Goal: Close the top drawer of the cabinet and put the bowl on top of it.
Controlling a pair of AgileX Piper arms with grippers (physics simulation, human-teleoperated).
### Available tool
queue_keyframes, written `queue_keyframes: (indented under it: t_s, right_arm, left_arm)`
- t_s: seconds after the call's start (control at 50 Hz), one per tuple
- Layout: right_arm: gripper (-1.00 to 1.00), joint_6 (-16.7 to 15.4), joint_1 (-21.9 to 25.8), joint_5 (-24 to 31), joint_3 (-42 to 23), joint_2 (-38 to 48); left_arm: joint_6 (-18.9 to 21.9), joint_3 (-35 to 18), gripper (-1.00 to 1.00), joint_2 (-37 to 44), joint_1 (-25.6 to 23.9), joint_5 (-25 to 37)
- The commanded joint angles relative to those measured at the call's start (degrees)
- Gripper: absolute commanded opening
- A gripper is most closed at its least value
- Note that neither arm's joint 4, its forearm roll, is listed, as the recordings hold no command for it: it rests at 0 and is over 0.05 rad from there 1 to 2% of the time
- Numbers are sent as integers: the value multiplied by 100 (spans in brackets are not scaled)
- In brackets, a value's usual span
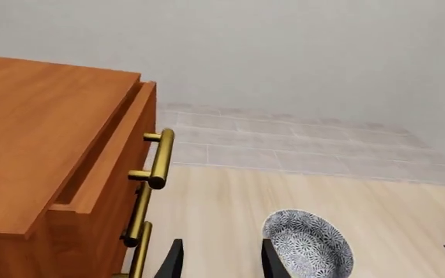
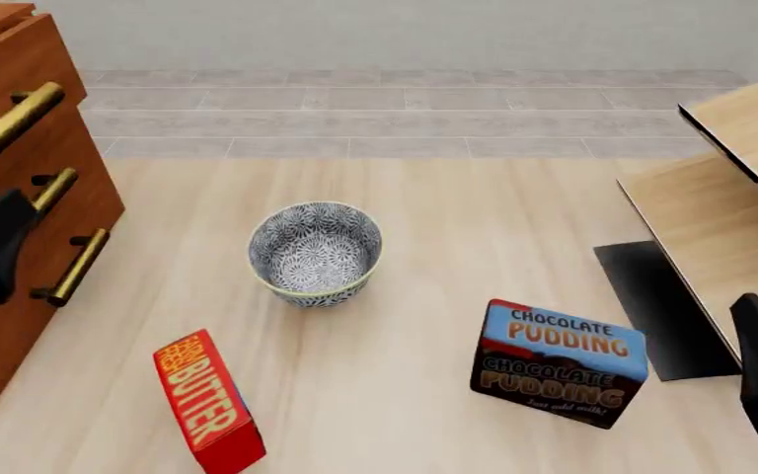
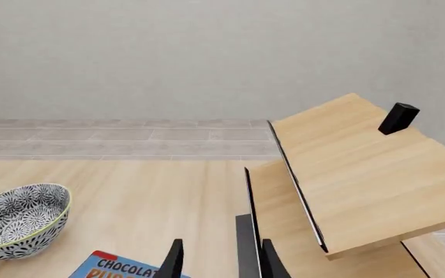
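The reddish-brown cabinet [image 2: 37,212] stands at the table's left edge. Its top drawer [image 1: 127,139] is pulled out a little, leaving a gap behind its front, and its brass bar handle [image 1: 160,158] juts forward. The patterned bowl [image 2: 315,252] stands upright on the table to the right of the cabinet. My left gripper [image 1: 222,263] is open and empty, held high between the drawer fronts and the bowl [image 1: 309,243], touching neither. My right gripper [image 3: 222,263] is open and empty at the near right, beside the pale furniture, with the bowl [image 3: 20,220] off to its left.
A red butter box [image 2: 208,403] stands near the front, left of centre. A blue chocolate pudding box [image 2: 560,361] stands right of centre. Pale light-wood furniture [image 2: 728,188] with a dark base takes up the right side, and a small black block [image 3: 398,117] sits on its top.
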Motion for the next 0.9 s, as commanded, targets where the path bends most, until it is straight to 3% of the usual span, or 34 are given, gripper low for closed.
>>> queue_keyframes:
  t_s: [0.02,0.16,0.22,0.24,0.3,0.42,0.9]
  right_arm:
    - [100,0,1,-12,20,-10]
    - [100,1,0,-12,20,-9]
    - [100,0,0,-12,20,-9]
    - [100,0,0,-12,20,-9]
    - [100,2,0,-12,20,-10]
    - [100,1,0,-12,20,-9]
    - [100,-1,1,-12,20,-10]
  left_arm:
    - [-191,-289,100,444,163,-119]
    - [-337,-370,100,512,355,-251]
    - [-298,-376,100,448,513,-276]
    - [-120,-422,100,417,602,-250]
    - [-318,-406,100,611,639,-308]
    - [-153,-493,100,579,756,-314]
    - [-254,-422,100,1030,835,-700]
